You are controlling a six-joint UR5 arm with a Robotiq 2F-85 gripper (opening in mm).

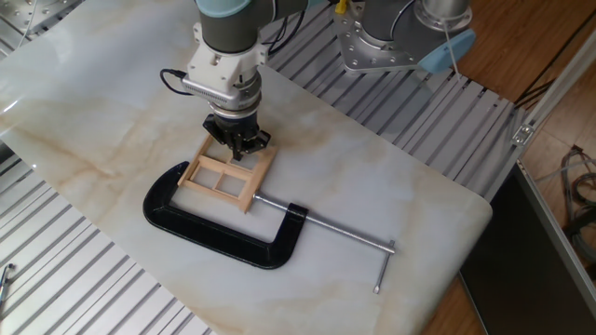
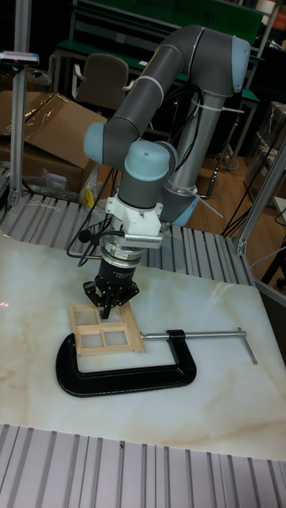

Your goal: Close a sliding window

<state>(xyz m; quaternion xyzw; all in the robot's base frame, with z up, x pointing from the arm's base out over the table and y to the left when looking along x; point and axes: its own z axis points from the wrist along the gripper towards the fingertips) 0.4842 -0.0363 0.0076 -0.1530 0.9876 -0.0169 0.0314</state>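
The sliding window is a small light-wood frame with four panes. It lies flat on the marble table, held between the jaw and the screw tip of a black C-clamp. My gripper points straight down at the window's far half, with its dark fingers drawn together and nothing between them. In the tall fixed view the fingertips of the gripper reach past the top rail of the window to the upper panes. The gripper hides part of that rail.
The clamp's long steel screw with its cross handle stretches right across the table. Ribbed metal panels border the marble slab. The arm's base stands at the back, and the table edge falls away at the right.
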